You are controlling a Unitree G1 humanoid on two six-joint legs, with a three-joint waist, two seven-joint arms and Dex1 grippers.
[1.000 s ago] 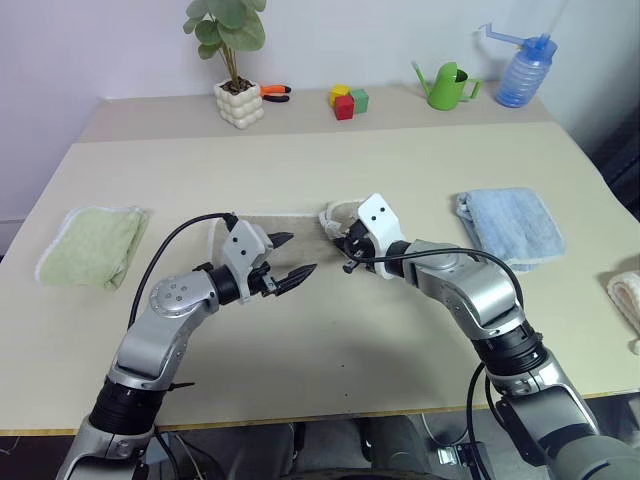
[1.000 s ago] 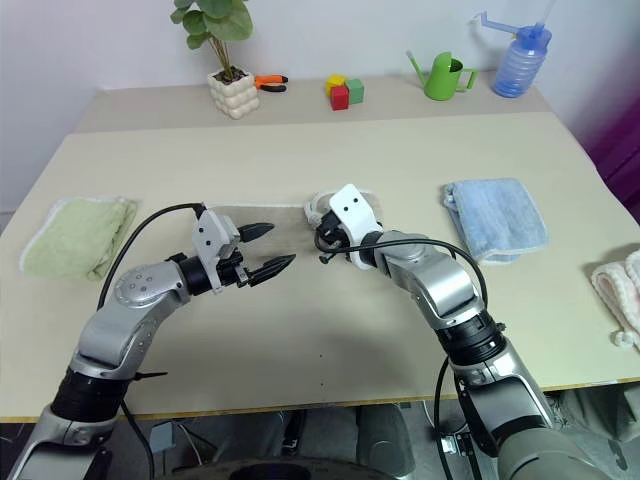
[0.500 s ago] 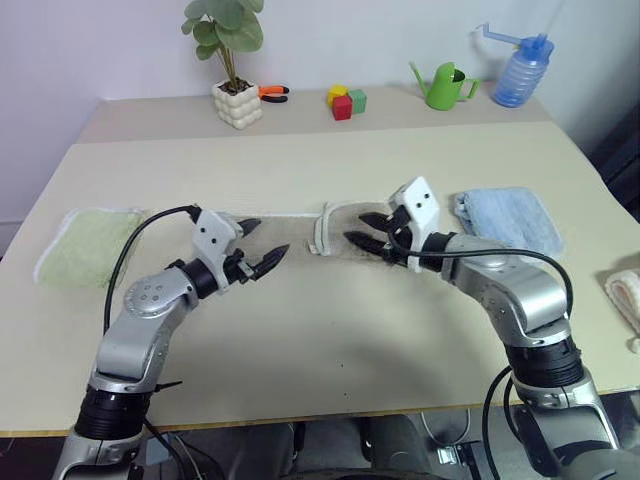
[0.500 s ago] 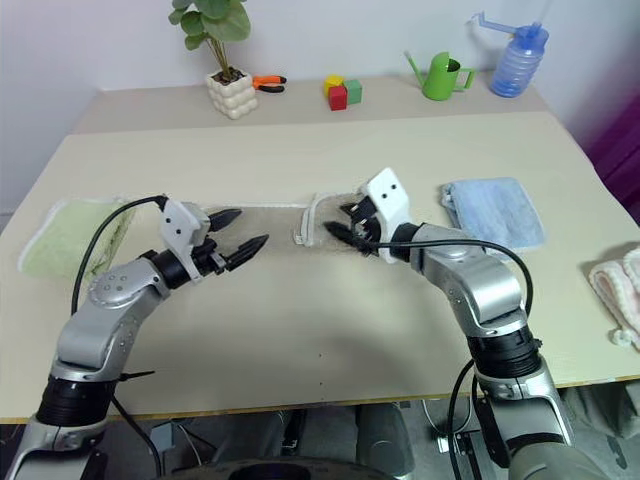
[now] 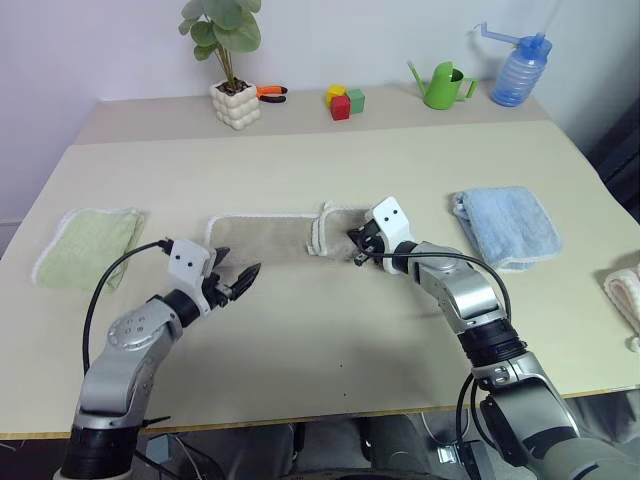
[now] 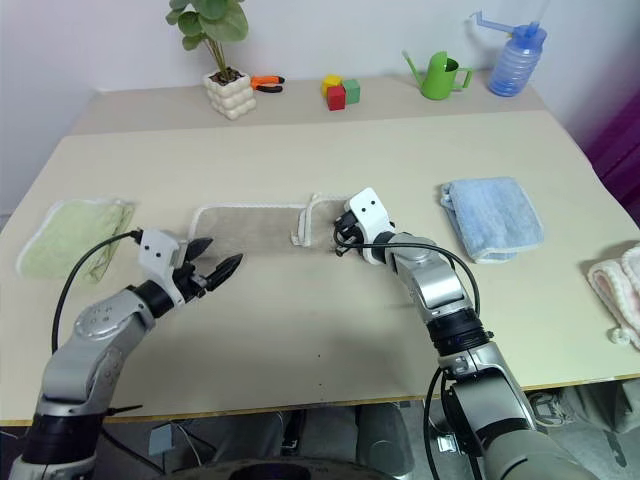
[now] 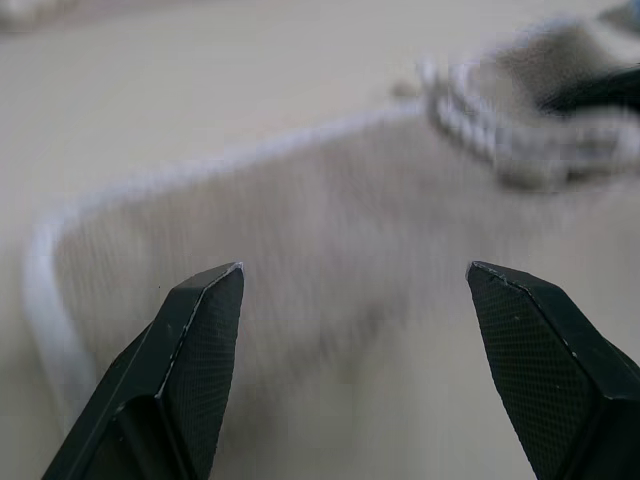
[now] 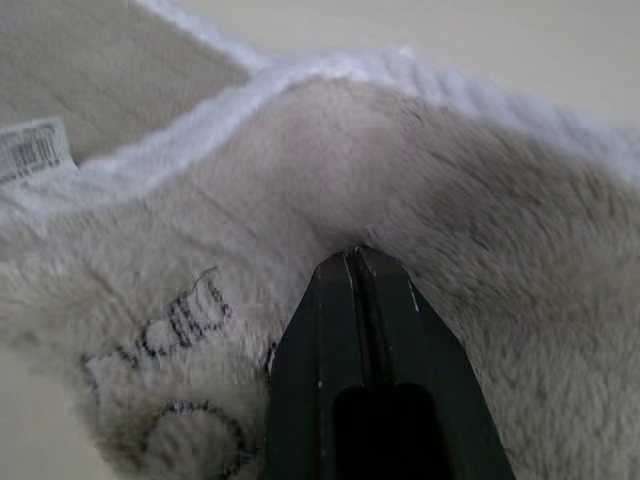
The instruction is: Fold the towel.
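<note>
The beige towel with white corded edging lies flat across the middle of the table, its right end folded back over itself in a short flap. At that flap, my right gripper is shut on the towel; the cloth puckers around the tips beside a dark embroidered mark. My left gripper hovers open just in front of the towel's left part, pointing toward it. In the left wrist view its fingers stand wide apart and hold nothing, with the towel beyond them.
A folded pale green towel lies at the far left and a folded light blue one at the right. A pinkish cloth sits at the right edge. Along the back stand a potted plant, blocks, a watering can and a water jug with a pump spout.
My right gripper opened, letting the raised fold drop, then shut again at the flap. My left gripper drew back leftward and down, staying open.
</note>
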